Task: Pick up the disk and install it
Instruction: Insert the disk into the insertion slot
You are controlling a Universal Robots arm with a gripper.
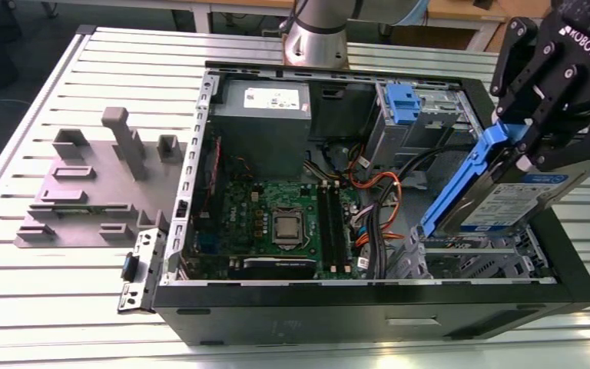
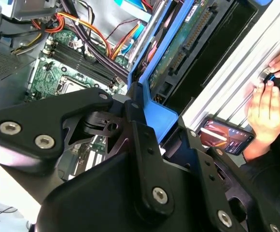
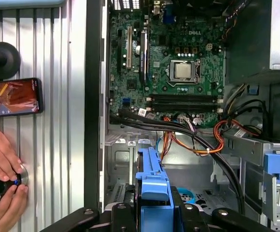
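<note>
- The gripper (image 1: 539, 142) holds the disk (image 1: 505, 206) up over a corner of the computer case (image 1: 377, 296), on the exterior view's right side of the case.
- Its fingers (image 1: 571, 150) are squeezed tight on the blue frame (image 1: 457, 192) at the disk's top end.
- The step in hand looks like bringing the disk to the metal bay (image 1: 479, 257), which sits inside the case, right under the disk.
- To do this well, I think the arm should go slow and straight.
- The disk is tilted, with its low end pointing down into the case. The frame's long blue sides should line up with the bay walls so it does not jam.
- The orange and black cables (image 1: 372, 181) lie inside the case, just beside the bay. They could snag the disk, so it should stay off them.
- The grip is only at one end, so a bump on the case rim could make the disk swing or slip.
- The disk is a flat silver box with a white and blue label on its face.
- A blue plastic frame runs along its edges.
- In the first wrist view, the frame pokes out from the gripper over the case floor.
- It looks hard and smooth, and a bit heavy for its size.
</note>
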